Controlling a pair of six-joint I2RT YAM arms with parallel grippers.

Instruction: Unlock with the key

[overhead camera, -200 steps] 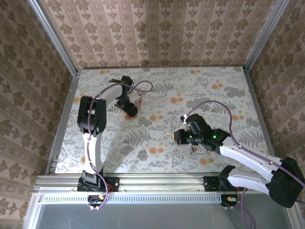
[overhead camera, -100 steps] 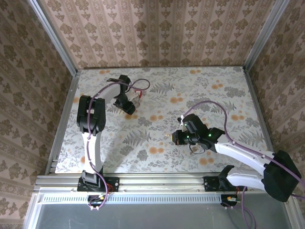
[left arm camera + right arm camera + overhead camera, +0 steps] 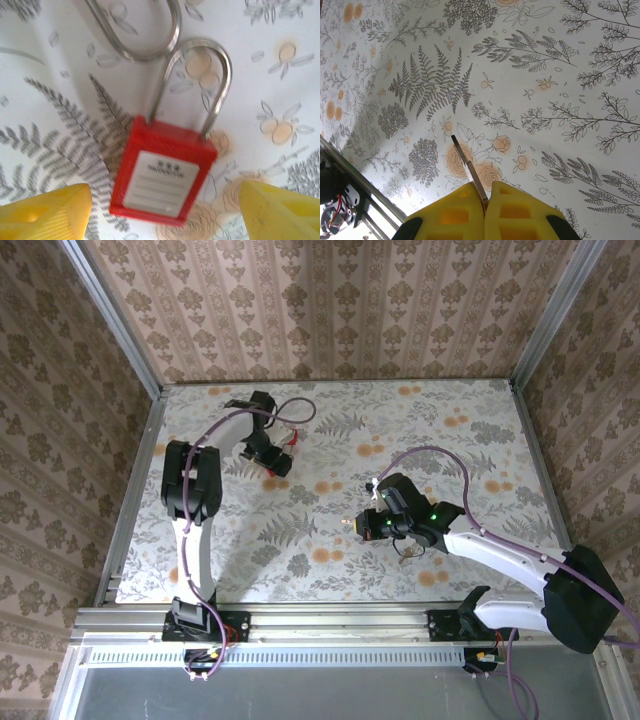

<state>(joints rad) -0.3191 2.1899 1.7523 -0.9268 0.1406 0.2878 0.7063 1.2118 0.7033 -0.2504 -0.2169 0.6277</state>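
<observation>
left: left hand [image 3: 276,462] sits over the far-left part of the desk [image 3: 470,440], right above a red padlock [image 3: 161,176]. wrist view: yellow fingertips [image 3: 47,216] stand wide, one on each side of the lock body and both apart from it, so nothing is gripped there. lock lies flat, label up. its shackle [image 3: 202,75] looks seated in the body on both legs, so I read it as locked. a second shackle [image 3: 150,35] loops in just beyond the first. its body is out of frame, and I can't tell if the two touch

right: right hand [image 3: 365,525] is near the middle of the desk, well apart from the padlock. it's pinched tight on the key [image 3: 469,167]: head buried between the yellow pads [image 3: 520,215], thin blade poking forward and leaning a bit left in the wrist view. the tip looks clear of the desk cover, but contact is hard to judge from this angle

progress, my read:
- done: key is picked up and in a usable grip, blade exposed
- not done: lock body isn't clamped, key is nowhere near it, shackle not released
- keyway not visible. I'd guess it's on the body's bottom face, the end nearest the left fingertips
- remaining: close left on the body and present the keyway, bring the right across, line up the blade, insert, turn, then check the shackle pops
- call it under halfway. the fiddly alignment part is all ahead
</observation>
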